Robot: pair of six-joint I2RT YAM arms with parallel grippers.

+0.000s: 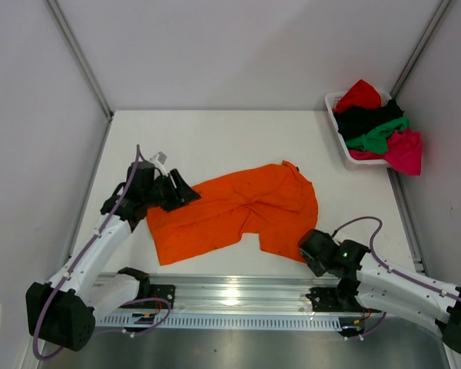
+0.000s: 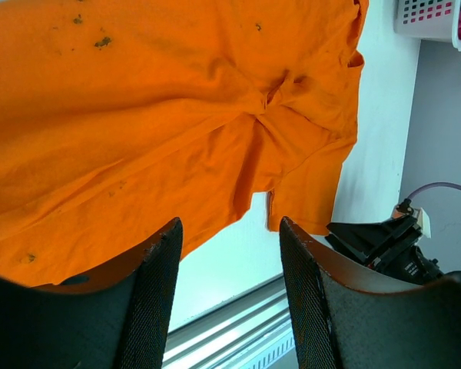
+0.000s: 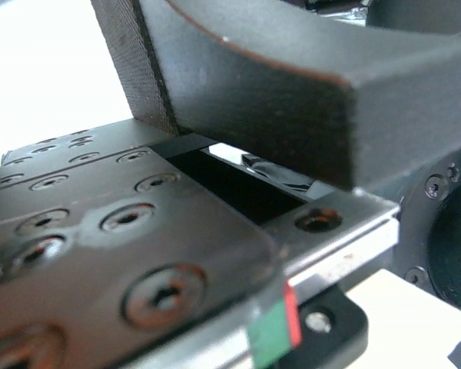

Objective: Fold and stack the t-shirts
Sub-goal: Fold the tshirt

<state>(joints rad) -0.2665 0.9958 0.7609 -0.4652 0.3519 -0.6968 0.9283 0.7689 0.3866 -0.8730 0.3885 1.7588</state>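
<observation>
Top external view: one bright orange short-sleeved cloth t-shirt (image 1: pixel 238 211) lies spread but creased on the white counter (image 1: pixel 215 138). Its long axis runs slantwise from the near left toward the far right. The left claw (image 1: pixel 178 194) sits at the shirt's left edge, so the whole garment stretches away to its right. From the left wrist view its jaws stand apart with nothing between them. The right claw (image 1: pixel 313 250) is at the shirt's near right corner. Its own camera shows only one dark finger (image 3: pixel 292 77) and a screw-holed metal plate (image 3: pixel 100 231), so I cannot tell how its jaws stand or whether cloth is caught. Each arm is close to its own end, and a fold along that axis would probably need both.

Four more shirts are heaped in the one white slatted plastic basket (image 1: pixel 344 147) at the far right: a red cloth shirt (image 1: pixel 359 94), a black one (image 1: pixel 365 119), a green one (image 1: pixel 380 137) and a magenta-pink one (image 1: pixel 406 150) spilling over the rim. No folded stack is visible.
</observation>
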